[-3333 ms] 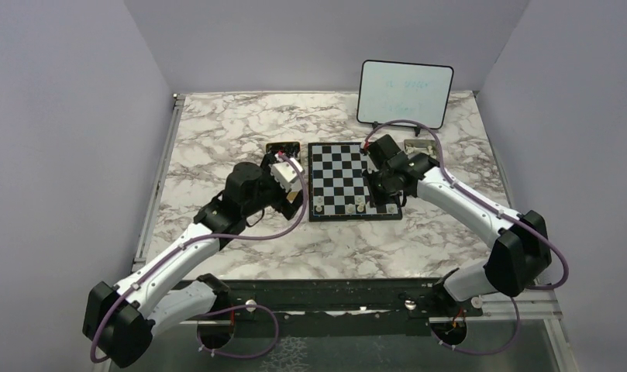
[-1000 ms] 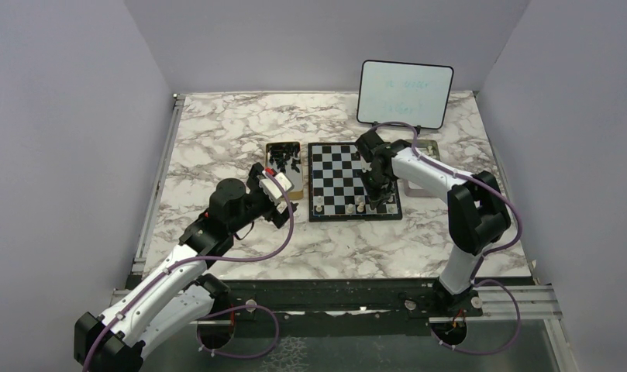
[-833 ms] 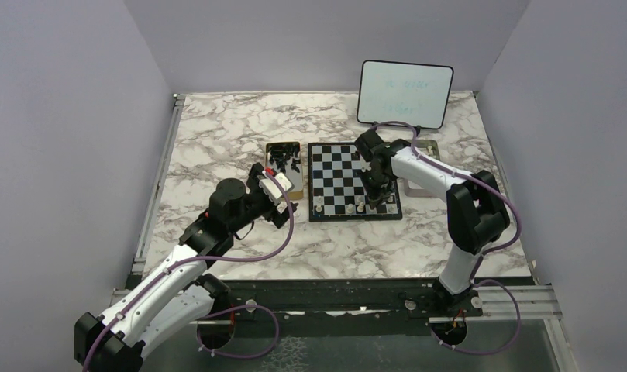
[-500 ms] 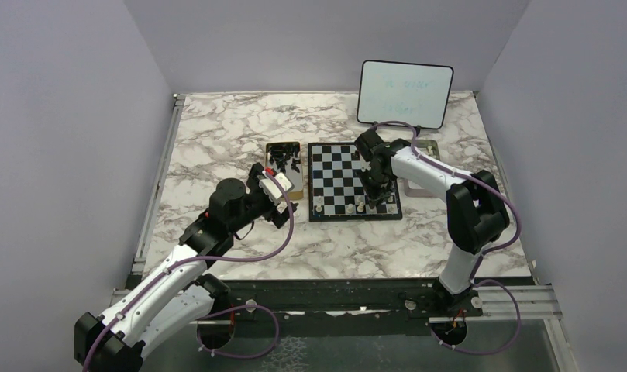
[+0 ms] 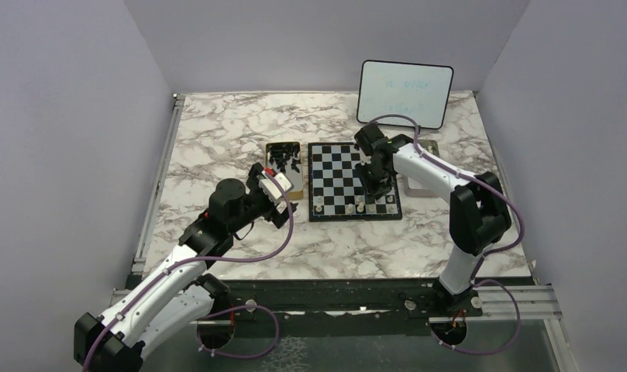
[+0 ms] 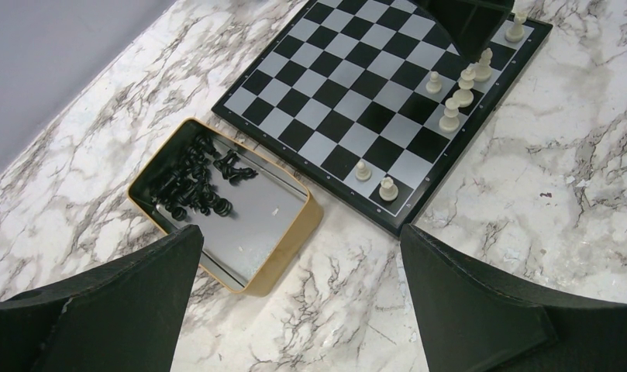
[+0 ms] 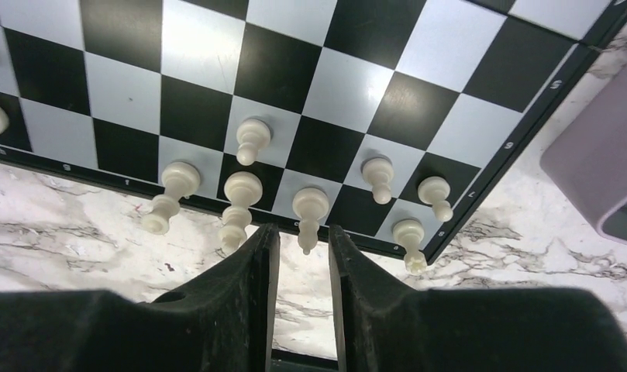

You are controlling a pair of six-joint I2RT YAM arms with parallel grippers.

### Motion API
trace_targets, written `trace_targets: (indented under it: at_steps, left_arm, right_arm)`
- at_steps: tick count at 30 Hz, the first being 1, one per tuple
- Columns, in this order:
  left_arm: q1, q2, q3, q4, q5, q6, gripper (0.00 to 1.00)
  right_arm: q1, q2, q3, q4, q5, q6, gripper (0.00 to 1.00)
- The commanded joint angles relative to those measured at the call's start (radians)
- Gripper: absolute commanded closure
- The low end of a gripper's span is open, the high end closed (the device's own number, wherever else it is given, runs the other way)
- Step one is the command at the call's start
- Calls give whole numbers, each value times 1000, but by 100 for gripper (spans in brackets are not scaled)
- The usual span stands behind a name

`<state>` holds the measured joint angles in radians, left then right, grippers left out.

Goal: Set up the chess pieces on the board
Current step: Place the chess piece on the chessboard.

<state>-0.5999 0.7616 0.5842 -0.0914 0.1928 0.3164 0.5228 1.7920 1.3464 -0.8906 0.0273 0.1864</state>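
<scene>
– Marble-patterned table (image 5: 217, 132), item one: it carries everything, with both hands over it. Next?
– Item two, the board (image 7: 217, 46): flat, directly beneath the right gripper (image 7: 302, 230), its edge row at the fingertips. From the left gripper (image 6: 301, 232) it lies ahead and to the right.
– Why does the left one hang back?
– To leave room, I judge. Its jaws are spread wide with nothing between them.
– Item three?
– Gold-rimmed tin (image 6: 291, 252), just ahead of the left gripper and beside the board's edge. Black chess pieces (image 6: 194, 182) are heaped in its far corner, none seen on the board. It is probably that hand's stock, kept within reach.
– Item four?
– White chess pieces (image 7: 240, 203): upright, in the two rows closest to the right fingertips, the home rows where a set-up belongs. Most squares are bare, so the task is at an early stage.
– Smallest?
– One tall white piece (image 7: 310, 208), standing on its square with its head in line with the narrow gap of the right jaws. They are parted a little and neither pad touches it. I judge it stands free.
</scene>
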Motion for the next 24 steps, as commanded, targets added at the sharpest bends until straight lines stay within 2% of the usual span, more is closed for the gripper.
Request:
trace_targets:
  at_steps: [1, 6, 9, 17, 19, 24]
  left_arm:
    - [-3, -17, -6, 32, -9, -7, 1]
    - [-2, -9, 14, 60, -19, -101, 1]
    - [-2, 12, 19, 87, -152, -224, 1]
    - [-1, 77, 127, -64, -305, -413, 1]
    - [-1, 103, 147, -105, -344, -433, 1]
    - [-1, 114, 131, -115, -325, -385, 1]
  right_arm:
    - [-15, -87, 55, -13, 56, 25, 65]
    - [-55, -159, 47, 84, 154, 40, 65]
    - [-88, -191, 27, 157, 220, 35, 65]
    - [-243, -239, -40, 352, 323, 1, 66]
    - [-285, -213, -46, 394, 335, -43, 68]
    - [-381, -113, -19, 444, 360, -132, 75]
